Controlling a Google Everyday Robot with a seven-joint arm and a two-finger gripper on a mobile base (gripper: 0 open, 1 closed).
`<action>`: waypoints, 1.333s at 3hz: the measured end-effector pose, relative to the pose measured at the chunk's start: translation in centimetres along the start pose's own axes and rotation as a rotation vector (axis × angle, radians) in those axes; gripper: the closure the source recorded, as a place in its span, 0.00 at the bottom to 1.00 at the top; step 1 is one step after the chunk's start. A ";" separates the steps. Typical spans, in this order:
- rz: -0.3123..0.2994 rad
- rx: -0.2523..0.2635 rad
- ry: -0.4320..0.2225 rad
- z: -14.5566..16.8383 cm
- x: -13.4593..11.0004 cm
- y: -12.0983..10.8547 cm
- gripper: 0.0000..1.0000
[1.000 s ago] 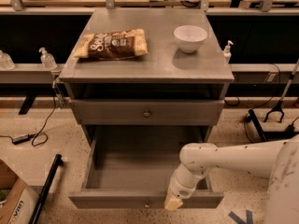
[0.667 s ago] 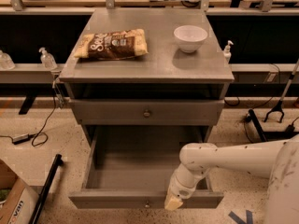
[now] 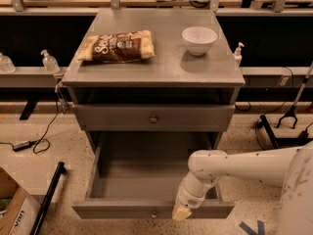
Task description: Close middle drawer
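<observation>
Here: grey metal cabinet point(image 3: 166, 67), flat matte top. Smooth white robot arm point(image 3: 244, 165) reaches in from cabinet's right. Middle drawer point(image 3: 142, 180), deep grey box, pulled out from cabinet's lower half. Crinkled chip bag point(image 3: 116, 46), round white bowl point(image 3: 199, 39) on cabinet top. Gripper point(image 3: 182, 212), yellowish tip, at low front panel, cabinet's right side; parted or closed, cannot tell. Round brass knob point(image 3: 154, 213) at panel centre.

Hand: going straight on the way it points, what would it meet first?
Probably the middle drawer's front panel, right of its knob; the hand points down at it, though depth is unclear.
</observation>
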State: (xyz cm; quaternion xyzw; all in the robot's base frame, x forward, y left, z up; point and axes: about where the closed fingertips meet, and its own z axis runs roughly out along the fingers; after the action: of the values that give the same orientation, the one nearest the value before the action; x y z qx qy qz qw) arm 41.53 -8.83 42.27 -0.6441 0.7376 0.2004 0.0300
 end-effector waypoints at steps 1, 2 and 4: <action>0.000 0.000 0.000 0.0 0.0 0.0 1.00; 0.000 0.000 0.000 0.0 0.0 0.0 1.00; 0.000 0.000 0.000 0.0 0.0 0.0 1.00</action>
State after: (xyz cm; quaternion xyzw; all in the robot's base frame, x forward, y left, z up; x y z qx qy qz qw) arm 41.53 -8.82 42.27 -0.6441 0.7376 0.2004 0.0301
